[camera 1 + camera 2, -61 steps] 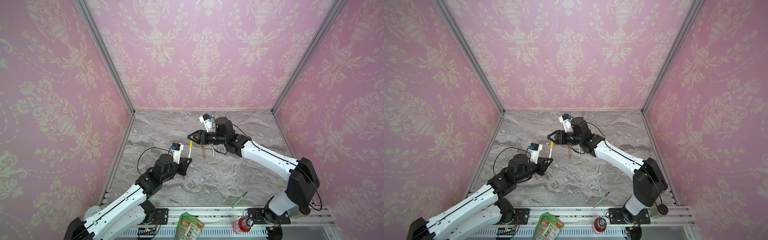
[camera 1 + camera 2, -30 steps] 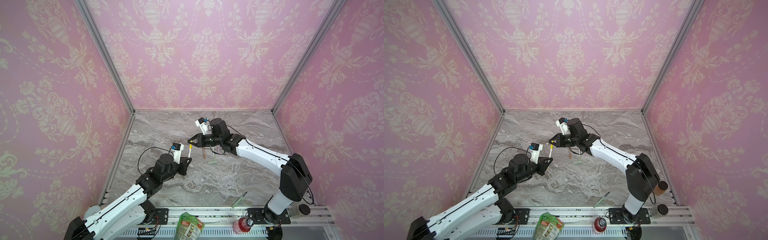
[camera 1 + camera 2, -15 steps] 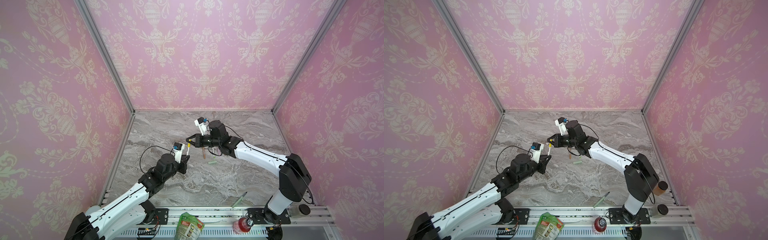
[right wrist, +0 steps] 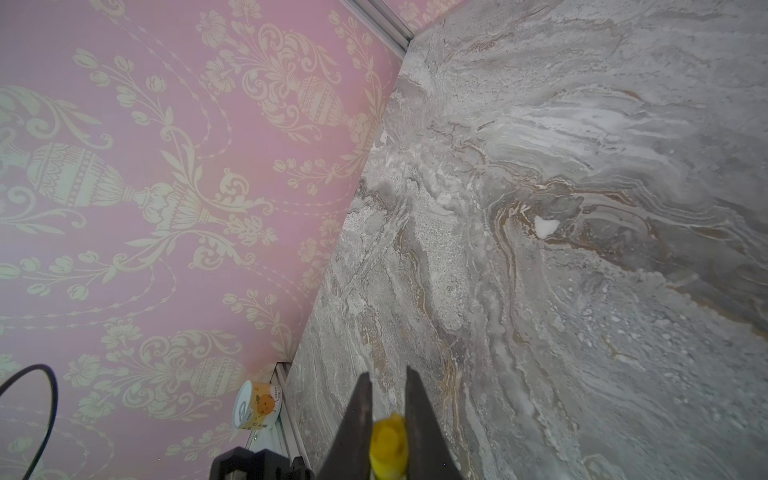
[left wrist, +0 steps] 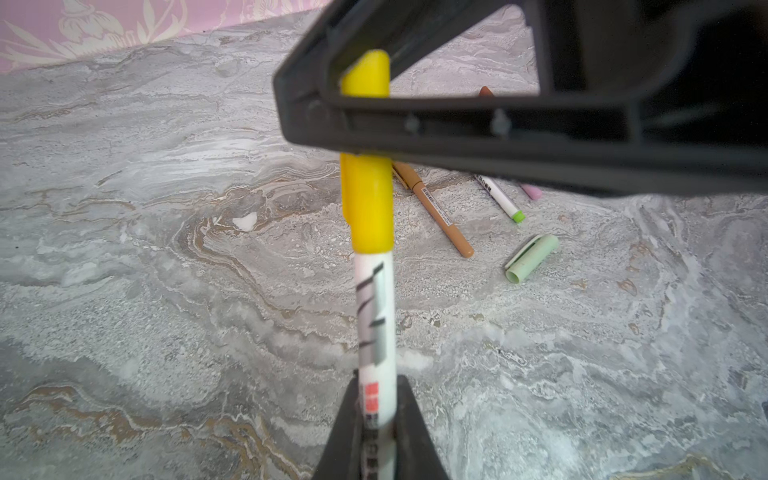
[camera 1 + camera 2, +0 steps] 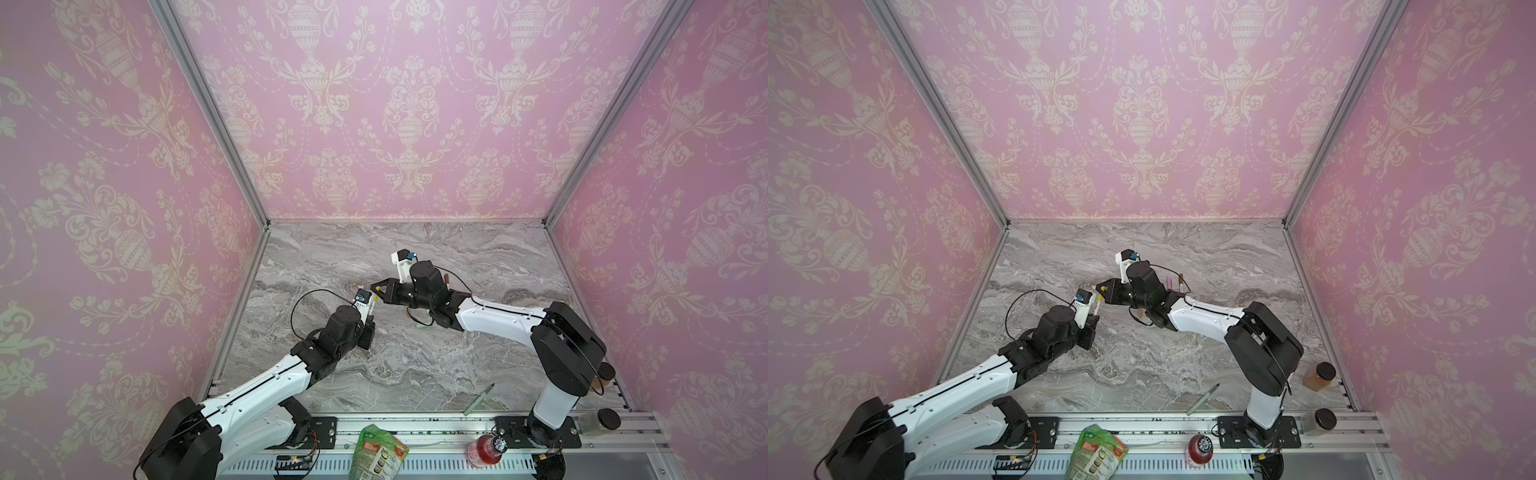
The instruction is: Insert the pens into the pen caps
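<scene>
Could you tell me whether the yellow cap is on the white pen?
On: the yellow cap covers the white pen at its end, no tip showing.

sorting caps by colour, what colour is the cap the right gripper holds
Yellow cap, clearest in the left wrist view.

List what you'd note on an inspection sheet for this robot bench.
Surface: grey marbled tabletop, no spills seen.
Job's things: white pen with yellow cap on its end; tan pen, lime-ended pen, pale green cap lying loose; green pen near front edge.
Clutter: snack bag, red bottle, jars by the front rail.
Pincers: left pincer shut on white pen; right pincer shut on yellow cap.
Cables: black cable loops at left wrist.
Surroundings: pink patterned walls.
</scene>
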`<state>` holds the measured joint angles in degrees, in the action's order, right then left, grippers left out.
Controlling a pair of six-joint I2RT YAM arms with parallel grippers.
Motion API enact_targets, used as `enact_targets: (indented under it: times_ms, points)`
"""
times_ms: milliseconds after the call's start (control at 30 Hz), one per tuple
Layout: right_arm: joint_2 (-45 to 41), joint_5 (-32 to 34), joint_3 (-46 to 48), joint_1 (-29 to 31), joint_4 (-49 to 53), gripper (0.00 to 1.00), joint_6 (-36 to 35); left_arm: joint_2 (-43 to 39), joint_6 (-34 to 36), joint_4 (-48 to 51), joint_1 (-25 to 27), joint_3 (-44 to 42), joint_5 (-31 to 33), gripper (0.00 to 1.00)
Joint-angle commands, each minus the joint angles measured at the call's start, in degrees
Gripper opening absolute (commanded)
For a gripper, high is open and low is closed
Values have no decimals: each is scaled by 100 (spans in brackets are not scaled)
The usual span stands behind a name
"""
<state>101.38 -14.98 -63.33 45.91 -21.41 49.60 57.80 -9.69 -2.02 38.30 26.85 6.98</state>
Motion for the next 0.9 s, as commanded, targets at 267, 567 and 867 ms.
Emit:
enact_targets:
  times_ms: [267, 567, 867]
  points:
    - [-418, -1691, 151, 87, 1695, 15, 0, -968, -918, -759, -32, 641, 622, 0]
    - [-1220, -1249, -738, -839, 2618, 45, -789, -1496, -2379, 1194, -34, 111, 872, 0]
    - [-2563, 1377, -188, -996, 5247, 46, -1862, -126, -3034, 1712, -49, 653, 340, 0]
